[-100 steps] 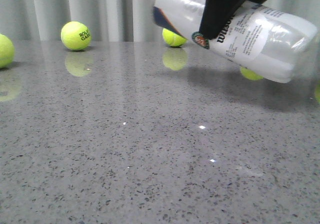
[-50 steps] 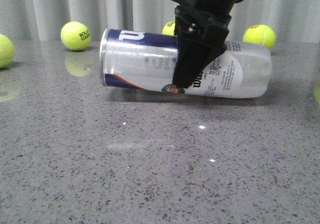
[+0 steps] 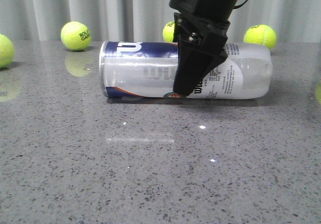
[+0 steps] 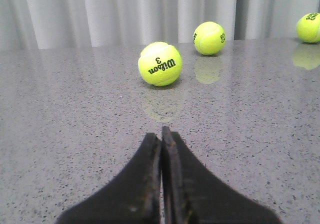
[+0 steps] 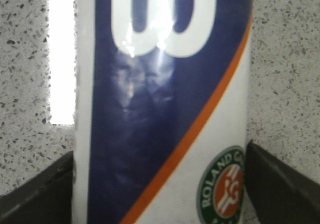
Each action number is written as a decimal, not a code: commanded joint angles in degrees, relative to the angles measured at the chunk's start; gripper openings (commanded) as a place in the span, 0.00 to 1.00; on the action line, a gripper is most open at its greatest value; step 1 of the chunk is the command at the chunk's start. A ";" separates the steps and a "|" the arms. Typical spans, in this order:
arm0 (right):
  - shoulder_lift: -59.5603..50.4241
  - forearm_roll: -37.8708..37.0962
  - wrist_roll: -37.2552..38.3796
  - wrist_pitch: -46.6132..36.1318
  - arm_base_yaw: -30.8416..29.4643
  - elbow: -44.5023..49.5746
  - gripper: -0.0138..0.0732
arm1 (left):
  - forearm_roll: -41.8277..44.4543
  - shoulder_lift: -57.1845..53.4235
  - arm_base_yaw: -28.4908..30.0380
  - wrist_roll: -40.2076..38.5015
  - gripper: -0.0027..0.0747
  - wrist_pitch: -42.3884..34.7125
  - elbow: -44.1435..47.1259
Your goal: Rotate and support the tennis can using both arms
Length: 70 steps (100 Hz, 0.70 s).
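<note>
Your tennis can lay on its side on the grey speckled table, silver rim to the left, clear closed end to the right, roughly across the far-middle of the surface. Your right gripper came down from above over the can's right-of-centre part; its black fingers sat on either side of the label, opening around the can between them, as the right wrist view showed with navy, orange stripe and round Roland Garros badge filling the gap. Your left gripper was down low over bare table, fingers pressed together with nothing between them. A Wilson 3 ball sat just beyond it, another ball farther off. In the front view, balls sat along the far edge: one at far left, one behind the can, one at far right
</note>
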 commanded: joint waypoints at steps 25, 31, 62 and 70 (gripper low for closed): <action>-4.45 0.36 -0.57 -1.43 -0.03 -1.82 0.90 | -0.25 -2.22 -0.14 -0.46 0.01 -4.45 2.67; -5.47 0.36 0.04 -1.48 -0.03 -1.82 0.90 | -0.25 -2.22 -0.14 -0.46 0.01 -4.45 2.67; -12.26 -6.52 21.57 -3.01 -0.03 -1.82 0.65 | -0.25 -2.22 -0.14 -0.46 0.01 -4.45 2.67; -13.80 -8.98 31.90 -2.60 -0.09 -1.76 0.44 | -0.25 -2.22 -0.14 -0.46 0.01 -4.45 2.67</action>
